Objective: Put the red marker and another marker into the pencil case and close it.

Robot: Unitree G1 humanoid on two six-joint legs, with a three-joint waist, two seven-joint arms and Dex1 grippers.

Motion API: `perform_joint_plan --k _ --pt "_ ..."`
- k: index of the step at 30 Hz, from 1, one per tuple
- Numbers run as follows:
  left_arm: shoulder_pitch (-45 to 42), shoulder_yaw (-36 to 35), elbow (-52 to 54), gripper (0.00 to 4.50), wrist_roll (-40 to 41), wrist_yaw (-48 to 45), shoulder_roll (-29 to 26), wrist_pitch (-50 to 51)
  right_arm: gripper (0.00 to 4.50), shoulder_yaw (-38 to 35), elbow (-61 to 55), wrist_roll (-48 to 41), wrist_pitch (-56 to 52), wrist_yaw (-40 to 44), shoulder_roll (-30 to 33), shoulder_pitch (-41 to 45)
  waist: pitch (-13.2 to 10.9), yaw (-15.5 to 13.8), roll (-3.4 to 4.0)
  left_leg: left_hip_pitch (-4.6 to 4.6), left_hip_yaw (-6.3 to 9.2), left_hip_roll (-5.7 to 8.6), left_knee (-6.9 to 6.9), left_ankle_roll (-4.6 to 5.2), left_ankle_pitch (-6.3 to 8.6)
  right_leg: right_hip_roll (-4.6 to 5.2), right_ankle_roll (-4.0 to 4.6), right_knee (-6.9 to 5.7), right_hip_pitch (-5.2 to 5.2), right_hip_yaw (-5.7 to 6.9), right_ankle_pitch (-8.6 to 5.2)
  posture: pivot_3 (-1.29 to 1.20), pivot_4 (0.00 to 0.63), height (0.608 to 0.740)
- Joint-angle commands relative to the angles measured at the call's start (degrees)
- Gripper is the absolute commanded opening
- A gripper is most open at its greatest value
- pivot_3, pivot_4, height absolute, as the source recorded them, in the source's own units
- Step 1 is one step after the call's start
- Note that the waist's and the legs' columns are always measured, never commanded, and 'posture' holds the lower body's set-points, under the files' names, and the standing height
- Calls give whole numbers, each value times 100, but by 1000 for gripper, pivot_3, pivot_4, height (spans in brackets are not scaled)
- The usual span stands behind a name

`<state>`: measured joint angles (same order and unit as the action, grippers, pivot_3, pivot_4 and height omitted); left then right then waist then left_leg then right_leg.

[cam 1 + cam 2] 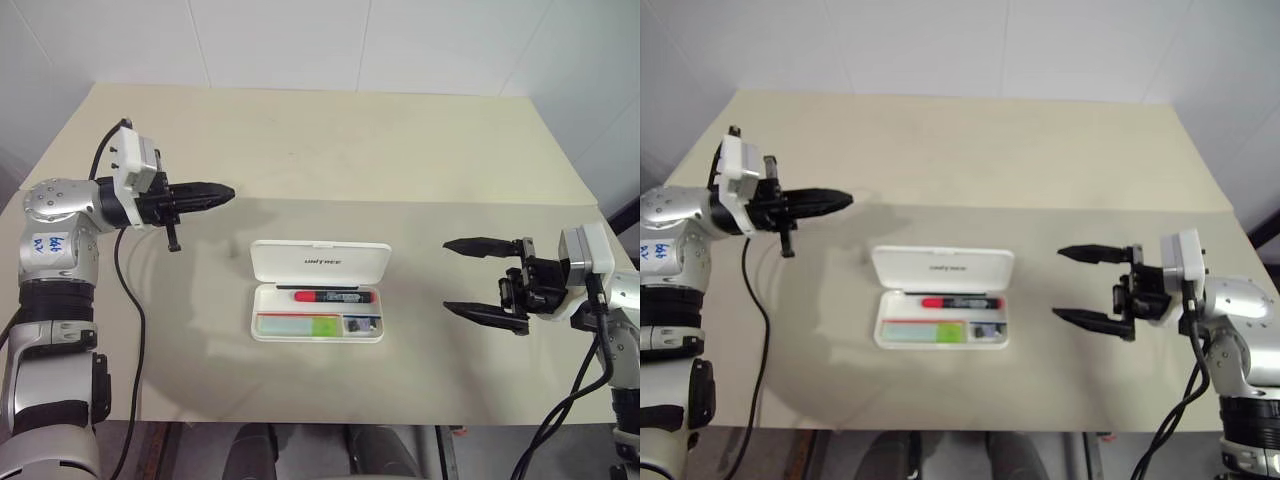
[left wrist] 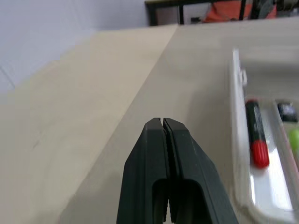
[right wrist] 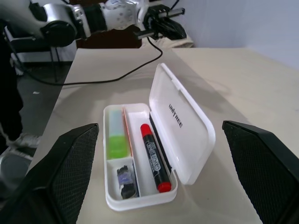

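1 marker [image 3: 154,159], 1 pencil case [image 3: 184,122]

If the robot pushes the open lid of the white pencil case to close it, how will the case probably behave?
The pencil case looks like hard plastic, so its lid should swing stiffly on the hinge without bending. It seems light and sits on a smooth table, so it may slide when pushed. The red marker lies flat inside, so it probably will not block the lid.

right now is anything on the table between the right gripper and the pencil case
No. In the left eye view, only bare table lies between the open right gripper and the pencil case.
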<state>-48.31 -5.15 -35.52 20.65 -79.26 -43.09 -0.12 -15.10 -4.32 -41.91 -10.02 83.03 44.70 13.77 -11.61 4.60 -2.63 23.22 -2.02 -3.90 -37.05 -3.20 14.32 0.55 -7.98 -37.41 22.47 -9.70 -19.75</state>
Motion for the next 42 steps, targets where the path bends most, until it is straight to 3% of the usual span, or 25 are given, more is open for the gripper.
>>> perform_joint_plan --k 1,8,14,20,28,35,42 --pt "-388 125 -700 42 -256 -212 161 -426 4500 -256 33 -33 97 170 206 84 0 -4 0 1 0 0 0 0 0 0 0 0 1 0 0 0 150 740" --pt "-827 206 -1814 42 -339 -964 716 -625 4500 -313 5 -36 61 115 223 125 0 -13 0 5 0 0 -1 1 1 0 -1 0 3 1 0 0 150 740" --pt "-887 668 -2020 42 -296 -1324 946 -508 4500 -411 -48 -241 -61 186 237 20 0 6 0 6 0 0 -1 2 2 -1 -1 -2 6 1 0 0 150 740" --pt "-539 1836 -985 42 480 -1324 761 -155 4500 -468 -96 -351 -96 251 235 -19 0 -3 0 6 1 0 -3 2 2 0 -2 -5 4 -1 0 0 150 740" --pt "-207 2806 699 42 1290 -1324 416 -81 4500 -508 -125 -316 -132 220 233 -89 0 -1 0 5 1 -2 -4 2 2 1 -1 -4 2 -2 0 0 150 740" --pt "51 3482 1406 42 1128 -1324 113 -584 4500 -500 -173 -308 -171 170 221 -134 -1 10 1 4 1 -1 -4 2 2 1 -1 -1 1 -4 0 0 150 740" --pt "-16 4000 1133 42 574 -1324 25 -1506 4500 -498 -236 -291 -180 82 189 -219 -1 2 1 3 0 -1 -7 3 2 1 0 0 -1 -7 0 0 150 740"
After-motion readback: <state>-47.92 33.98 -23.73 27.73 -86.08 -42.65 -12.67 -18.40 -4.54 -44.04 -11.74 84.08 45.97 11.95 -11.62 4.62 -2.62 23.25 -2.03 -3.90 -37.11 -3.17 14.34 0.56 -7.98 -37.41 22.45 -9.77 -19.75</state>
